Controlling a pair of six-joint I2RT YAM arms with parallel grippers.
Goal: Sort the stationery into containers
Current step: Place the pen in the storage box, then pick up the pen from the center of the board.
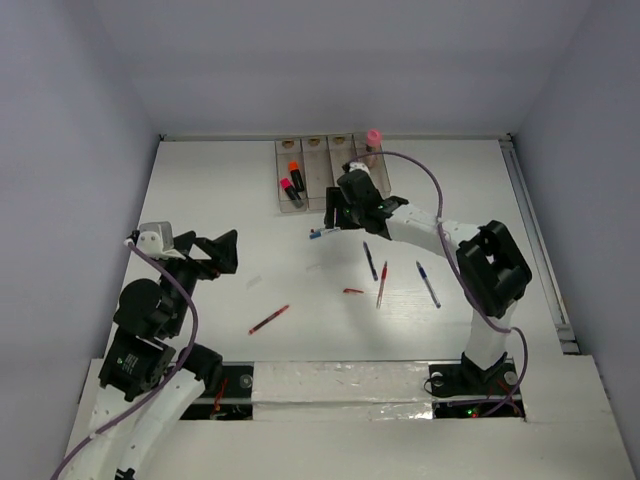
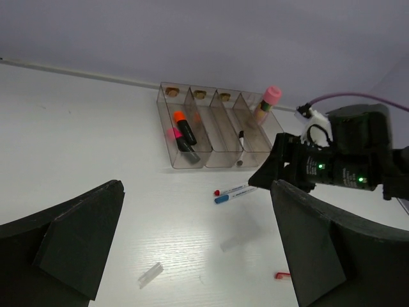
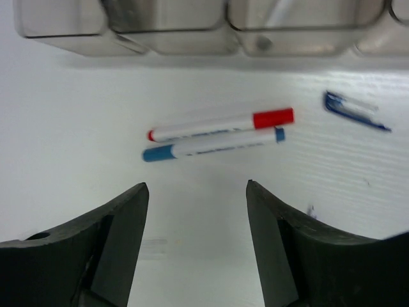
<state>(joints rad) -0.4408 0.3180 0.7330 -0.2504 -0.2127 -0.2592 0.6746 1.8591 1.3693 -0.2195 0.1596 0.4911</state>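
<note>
Ahead of right gripper (image 3: 197,184), fingers wide and empty: red-capped marker (image 3: 220,126) and blue-capped marker (image 3: 211,146) side by side on surface (image 3: 70,128), just before bins (image 3: 167,42). Pick step, likely; next move: descend, close on one marker only. Left gripper (image 1: 222,250) wide, well apart.

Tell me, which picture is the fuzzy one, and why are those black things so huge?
Right wrist view: the fuzziest; the red-capped marker, the blue-capped marker and the containers look smeared. The black shapes are fingers of the right gripper, huge because they sit right by the camera. Left wrist view: sharper, containers crisp. Top view: soft, even light, faint shadows.
</note>
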